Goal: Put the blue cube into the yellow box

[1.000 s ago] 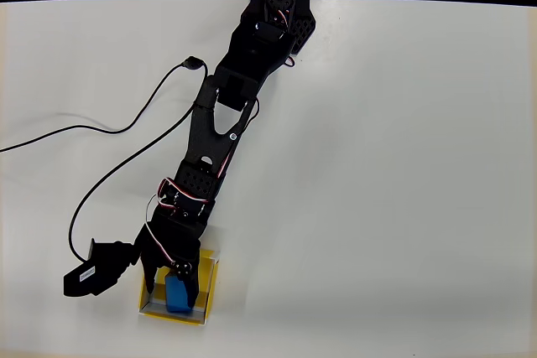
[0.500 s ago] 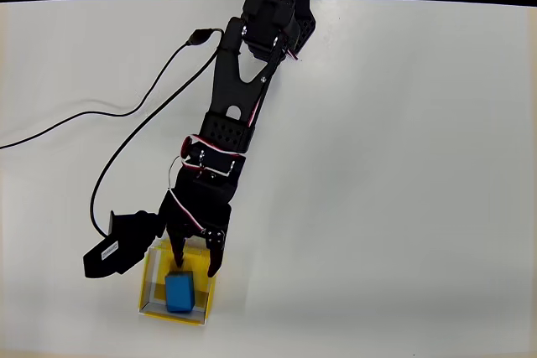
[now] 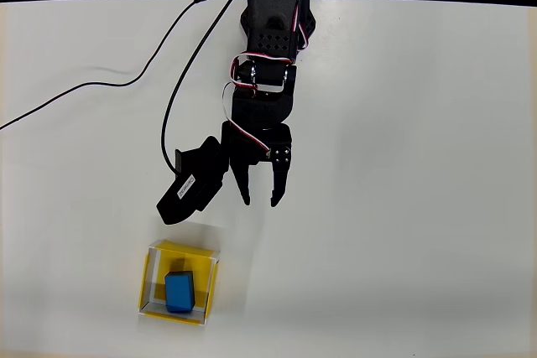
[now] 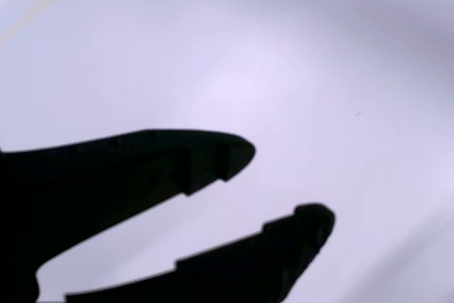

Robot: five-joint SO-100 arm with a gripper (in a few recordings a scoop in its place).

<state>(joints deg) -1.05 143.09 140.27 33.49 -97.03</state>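
Overhead view — blue cube [image 3: 178, 292] lay inside the yellow box [image 3: 149, 267] at lower left of the frame, resting toward the box's near wall. Gripper [image 3: 259, 199] stood at frame centre, well apart from the box, fingers spread and empty. Wrist view — both fingers [image 4: 213, 154] showed as dark silhouettes over bare table [image 4: 284, 47]; detail was poor, probably nothing between them. Step in hand: retreat after placement. Judged complete; next move calls only for parking the arm.

It looked like a lab or test bench rather than a home: a bare white table [image 3: 419, 165] against a black backdrop, a black cable [image 3: 101, 90] trailing across it, and exposed servo wiring on the arm [image 3: 267, 56].
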